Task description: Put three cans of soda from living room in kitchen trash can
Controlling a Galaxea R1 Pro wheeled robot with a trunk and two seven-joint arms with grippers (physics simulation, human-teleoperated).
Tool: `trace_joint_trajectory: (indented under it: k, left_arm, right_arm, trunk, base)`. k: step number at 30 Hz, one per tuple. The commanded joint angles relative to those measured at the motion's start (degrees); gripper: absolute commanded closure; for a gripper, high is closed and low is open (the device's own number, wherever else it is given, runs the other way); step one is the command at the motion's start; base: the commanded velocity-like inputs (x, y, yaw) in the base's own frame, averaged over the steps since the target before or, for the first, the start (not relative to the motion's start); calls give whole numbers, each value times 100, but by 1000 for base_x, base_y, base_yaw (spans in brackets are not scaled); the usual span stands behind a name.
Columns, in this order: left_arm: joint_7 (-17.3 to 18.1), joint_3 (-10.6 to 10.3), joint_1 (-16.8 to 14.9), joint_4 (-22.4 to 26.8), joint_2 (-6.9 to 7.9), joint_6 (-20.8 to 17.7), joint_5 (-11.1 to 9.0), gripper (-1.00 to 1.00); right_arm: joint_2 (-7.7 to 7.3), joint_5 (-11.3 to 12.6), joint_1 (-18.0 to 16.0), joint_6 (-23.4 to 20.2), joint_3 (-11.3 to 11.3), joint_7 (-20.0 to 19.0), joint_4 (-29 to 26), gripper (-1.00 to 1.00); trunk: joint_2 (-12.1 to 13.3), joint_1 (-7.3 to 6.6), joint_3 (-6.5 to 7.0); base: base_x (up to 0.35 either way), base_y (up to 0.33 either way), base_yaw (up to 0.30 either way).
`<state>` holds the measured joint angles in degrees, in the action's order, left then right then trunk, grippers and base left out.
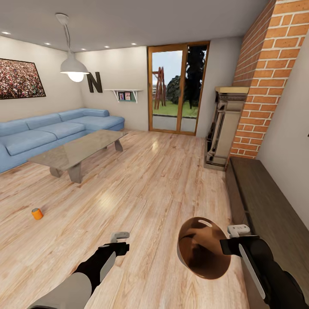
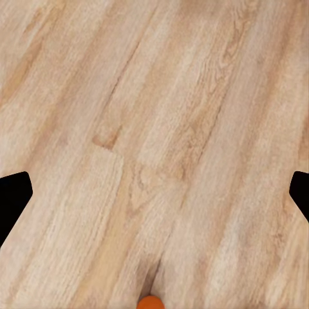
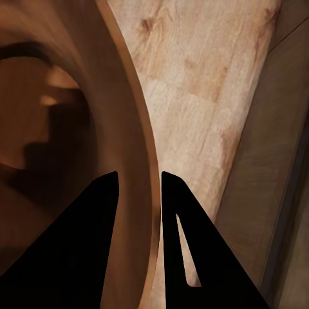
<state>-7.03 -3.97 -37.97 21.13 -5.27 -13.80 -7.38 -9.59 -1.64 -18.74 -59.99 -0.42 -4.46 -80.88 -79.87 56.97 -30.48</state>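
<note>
I am looking from the head camera into the living room, with its wooden floor [image 1: 163, 180] stretching ahead of me. My right tool [image 1: 226, 244] is clamped on the rim of the tash can [image 1: 201, 253], holding it roughly upright above the floor so its brown inside is in view; the oval handle slot sits near the top of the rim. In the right wrist view, the two dark fingers [image 3: 84, 244] pinch the can's thin wall [image 3: 138, 193], one inside and one outside. My left tool [image 1: 120, 241] hangs low over bare floor with its jaws spread wide and nothing between them; in the left wrist view the fingertips [image 2: 13, 193] sit at opposite edges over the planks. One orange can of soda [image 1: 37, 213] stands upright on the floor, well to the left of my left tool, and its orange edge [image 2: 149, 302] peeks into the left wrist view. Farther back are the glass-topped table [image 1: 77, 150], the light-blue sofa [image 1: 47, 131], a pendant lamp [image 1: 74, 66] and a brick column [image 1: 266, 77].
</note>
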Motion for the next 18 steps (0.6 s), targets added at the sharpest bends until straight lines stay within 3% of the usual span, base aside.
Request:
trace_joint_trajectory:
  k: [1,10,14,18]
  left_arm:
    - [0,0,0,-1,0,0,0,-100]
    - [0,1,0,-1,-5,-67,0,-100]
    - [14,2,0,-113,-12,-94,-3,-100]
    - [40,9,-1,-520,-6,-80,-10,-100]
  right_arm:
    - [2,81,-1,-1,0,-5,-1,100]
    - [22,100,-33,-1,-51,-10,61,100]
    - [19,96,-178,-1,-341,-11,369,100]
    - [-11,95,-625,-1,-591,-6,1036,100]
  trunk:
    - [0,0,1]
    - [0,0,1]
    - [0,0,1]
    - [0,0,1]
  base:
    - [5,0,0]
    - [2,0,0]
    - [0,0,0]
    - [0,0,0]
